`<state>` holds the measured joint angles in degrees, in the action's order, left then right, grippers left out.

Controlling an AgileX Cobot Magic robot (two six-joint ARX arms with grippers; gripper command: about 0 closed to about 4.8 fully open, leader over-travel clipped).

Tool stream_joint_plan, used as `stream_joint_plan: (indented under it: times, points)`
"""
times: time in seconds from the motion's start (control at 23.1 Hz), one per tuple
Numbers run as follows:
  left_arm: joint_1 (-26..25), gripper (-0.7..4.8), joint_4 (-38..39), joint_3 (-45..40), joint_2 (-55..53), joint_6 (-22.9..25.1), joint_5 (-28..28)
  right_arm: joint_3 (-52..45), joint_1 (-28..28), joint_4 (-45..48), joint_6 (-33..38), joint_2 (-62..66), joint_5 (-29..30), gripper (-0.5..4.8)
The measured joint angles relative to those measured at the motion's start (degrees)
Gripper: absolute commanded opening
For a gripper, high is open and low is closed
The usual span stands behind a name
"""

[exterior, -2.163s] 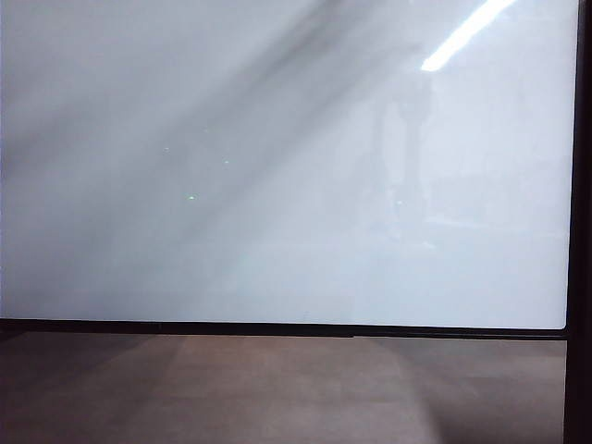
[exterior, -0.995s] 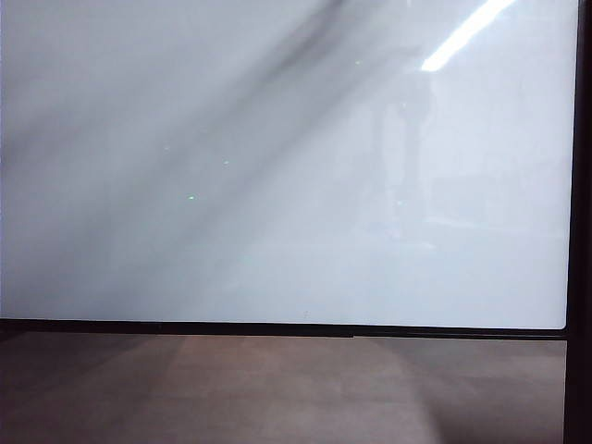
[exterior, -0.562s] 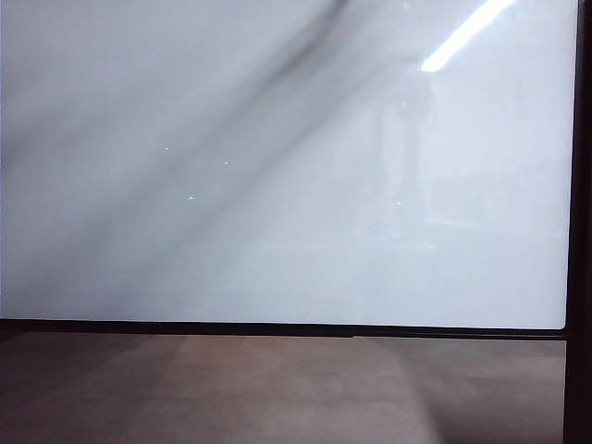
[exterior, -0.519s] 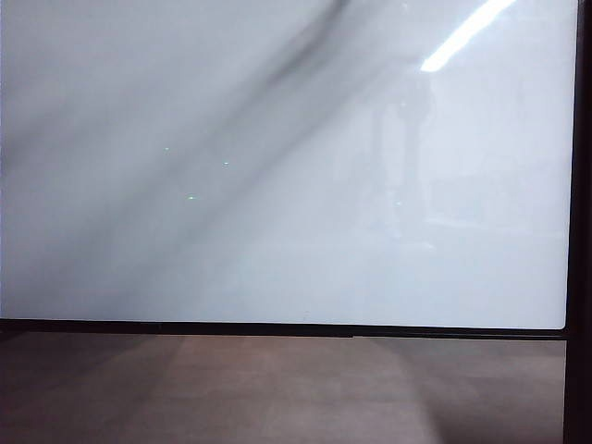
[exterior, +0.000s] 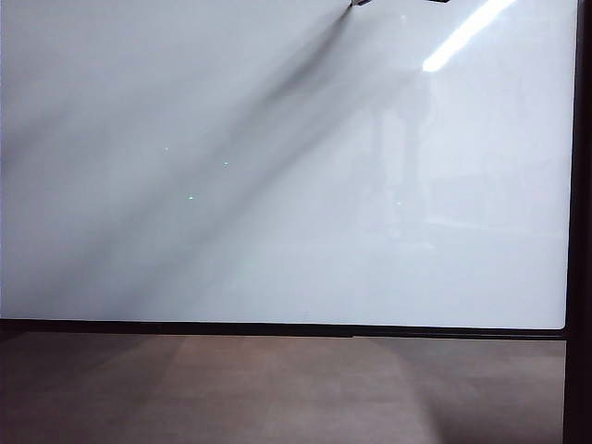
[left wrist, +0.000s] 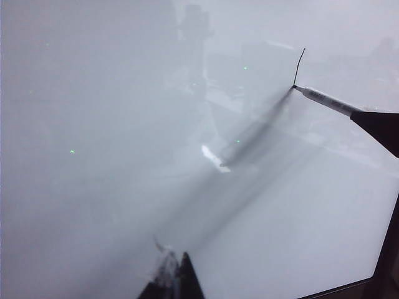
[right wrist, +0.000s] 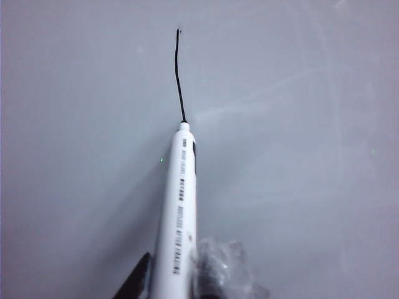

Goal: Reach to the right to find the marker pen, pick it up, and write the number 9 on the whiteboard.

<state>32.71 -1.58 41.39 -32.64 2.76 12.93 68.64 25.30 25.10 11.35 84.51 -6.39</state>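
Right gripper [right wrist: 177, 277]: clamped on the pen [right wrist: 179, 199], tip touching the whiteboard [exterior: 277, 231] near its top edge
Left gripper [left wrist: 174, 280]: idle above board, jaws unclear
Stroke [right wrist: 178, 75]: one line only
Risk: wobbling tip could misshape the 9

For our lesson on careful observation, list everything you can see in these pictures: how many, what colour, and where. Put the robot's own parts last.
board: one, glossy white with a thin black frame, filling most of every view.
light strip: one, bright white reflection, upper right of the board in the exterior view.
floor: one, brown-grey, below the board's frame.
pen: one, white with dark lettering, tip on the board.
line: one, thin black, a single stroke running from the pen's tip.
left hand: one, dark, hanging over the board away from the pen; only its fingertips show.
right hand: one, dark, shut on the pen.
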Motion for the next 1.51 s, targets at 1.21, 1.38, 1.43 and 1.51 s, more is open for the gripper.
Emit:
stream_joint_plan:
  times: [1.21, 1.38, 1.43, 1.51]
  points:
    - [0.00, -0.05, 0.15, 0.00, 0.00, 0.00, 0.15, -5.64, -5.88, -3.56, 0.59, -7.13, -3.02, -0.06]
    - [0.02, -0.05, 0.15, 0.00, -0.04, 0.00, 0.15, -5.03, -5.55, -0.96, 0.59, -8.13, 0.68, -0.06]
    - [0.00, -0.05, 0.13, 0.00, -0.04, 0.00, 0.15, -4.74, -5.51, -0.39, 0.59, -8.13, 1.44, -0.06]
    - [0.00, -0.05, 0.13, 0.00, -0.04, 0.00, 0.15, -3.89, -5.46, -0.52, 0.59, -7.93, 2.34, -0.06]
